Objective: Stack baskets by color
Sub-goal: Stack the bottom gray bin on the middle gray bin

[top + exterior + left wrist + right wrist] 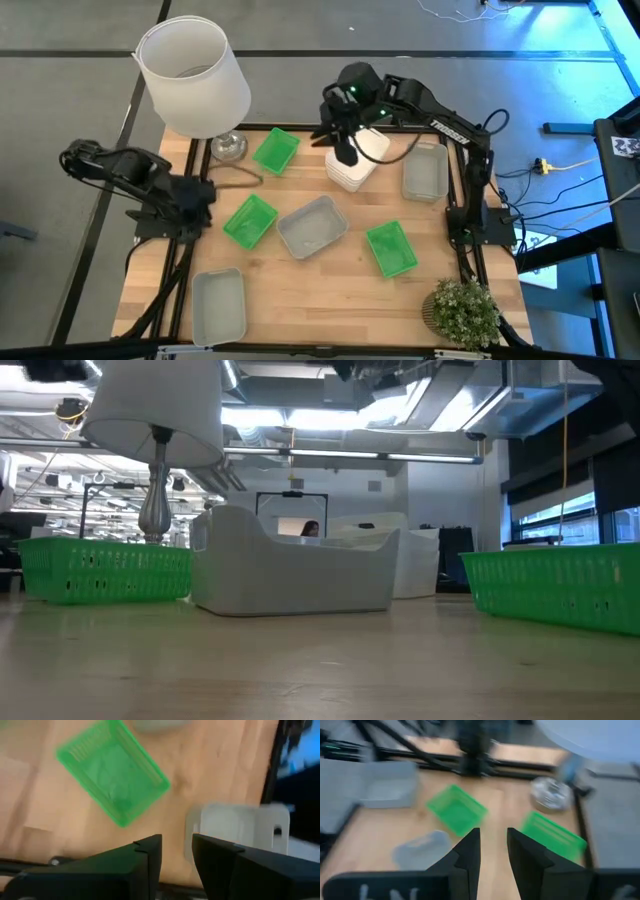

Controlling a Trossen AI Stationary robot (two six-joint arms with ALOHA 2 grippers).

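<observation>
While the right gripper hovered narrowly open over the white baskets, the left gripper sat narrowly open at the table's left edge.

A green basket stands on the wooden table at the left. Behind it rises the metal stem of a lamp, with its white lampshade above. In the middle sits a translucent grey basket, a white basket showing just behind it to the right. Another green basket stands near at the right. Far off, a person shows in the room.
</observation>
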